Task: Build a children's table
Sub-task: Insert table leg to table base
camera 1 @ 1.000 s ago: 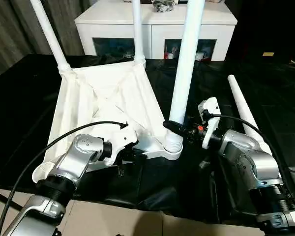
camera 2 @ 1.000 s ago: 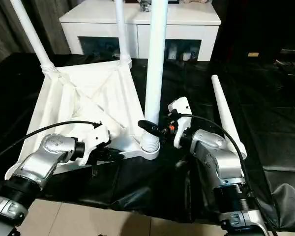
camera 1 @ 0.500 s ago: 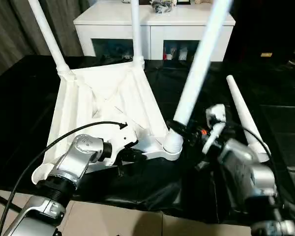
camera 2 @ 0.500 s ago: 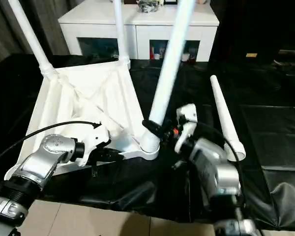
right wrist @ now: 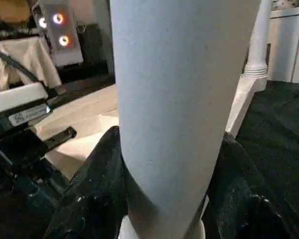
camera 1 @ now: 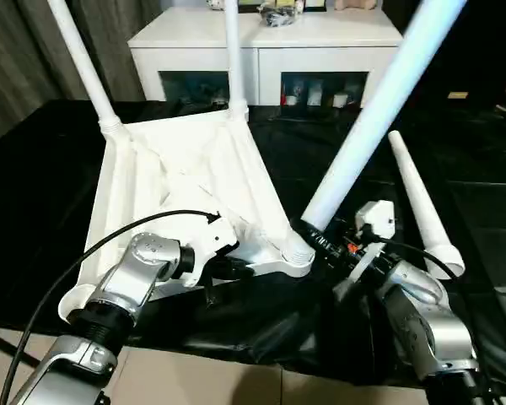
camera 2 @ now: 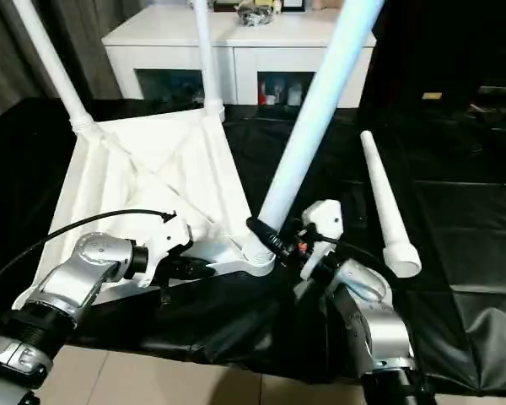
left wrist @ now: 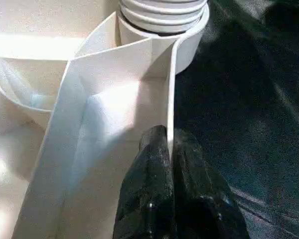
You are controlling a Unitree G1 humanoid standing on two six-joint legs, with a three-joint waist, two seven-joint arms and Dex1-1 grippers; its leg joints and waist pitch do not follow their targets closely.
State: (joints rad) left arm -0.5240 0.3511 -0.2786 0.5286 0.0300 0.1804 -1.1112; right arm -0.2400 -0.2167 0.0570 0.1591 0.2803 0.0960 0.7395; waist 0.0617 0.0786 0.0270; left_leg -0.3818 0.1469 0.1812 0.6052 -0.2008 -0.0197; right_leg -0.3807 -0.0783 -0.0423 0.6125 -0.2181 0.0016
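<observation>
Main risk: the third leg (camera 1: pixel 379 101) leans hard toward 1 o'clock instead of standing upright like the two legs already seated at the far corners (camera 1: pixel 84 63) (camera 1: pixel 233 51). Its ribbed foot sits at the near-right corner socket (camera 1: pixel 297 251), but at that tilt it may be cocked in the socket or half out. If the right tool (camera 1: pixel 320 240) pushes on with the leg off-axis, the foot could jam, pop free, or lever the whole tabletop (camera 1: pixel 181 181) up off the worktop (camera 1: pixel 34 194).

Second risk: the left tool (left wrist: pixel 170 149) pinches just the thin rim wall near that socket. Its fingers are clenched on the edge, w/ little plastic between them, so a sideways load from the leaning leg could slide the rim out & let the top skid on the black cover.

Third: the spare fourth leg (camera 1: pixel 417 198) lies loose on the cover at about 2 o'clock from the right tool, just beside the right forearm; an arm swing could roll it away.

Positions: tabletop lies underside up, X-ribs showing, mid-left of the worktop. Right tool grasps the leaning leg low down, just above the foot, fingers either side of the tube. From the left tool the socket is at 3 o'clock, near; from the right tool it's at 8 o'clock, just beside.
</observation>
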